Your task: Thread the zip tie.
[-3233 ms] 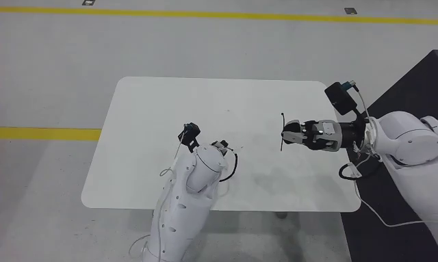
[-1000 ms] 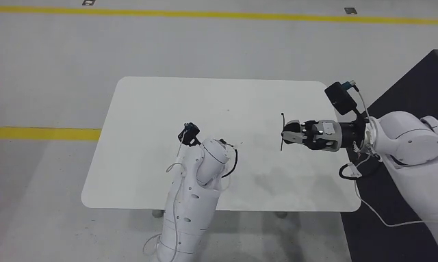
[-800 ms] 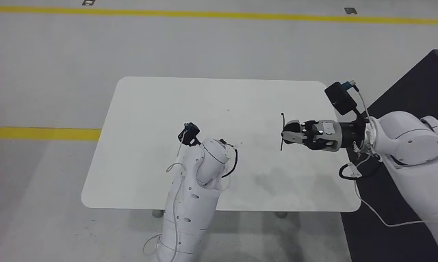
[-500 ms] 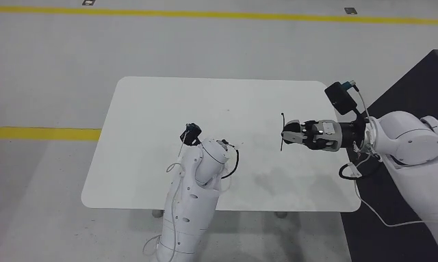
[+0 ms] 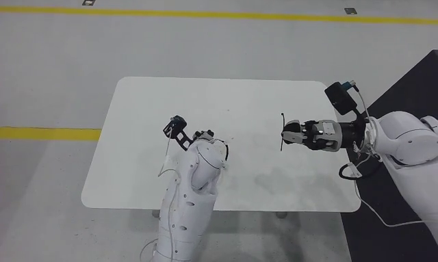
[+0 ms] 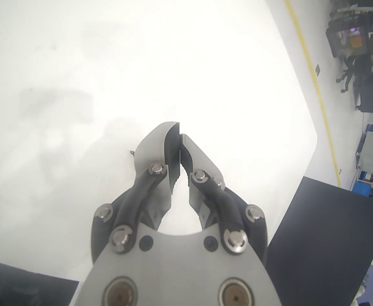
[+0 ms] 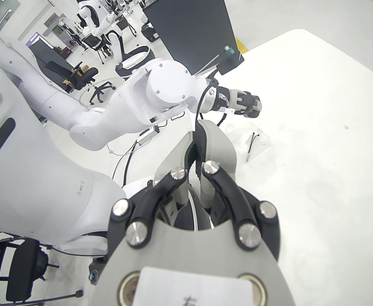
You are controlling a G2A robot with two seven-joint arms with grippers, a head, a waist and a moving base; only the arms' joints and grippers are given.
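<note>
The zip tie (image 5: pixel 282 122) is a thin black strip, straight and not looped. It is pinched near its middle between the fingertips of my right claw (image 5: pixel 287 133), crosswise to them, with an end sticking out on either side. It is held over the white tabletop (image 5: pixel 171 105), well in from the edges; whether its lower end touches the surface I cannot tell.
</note>
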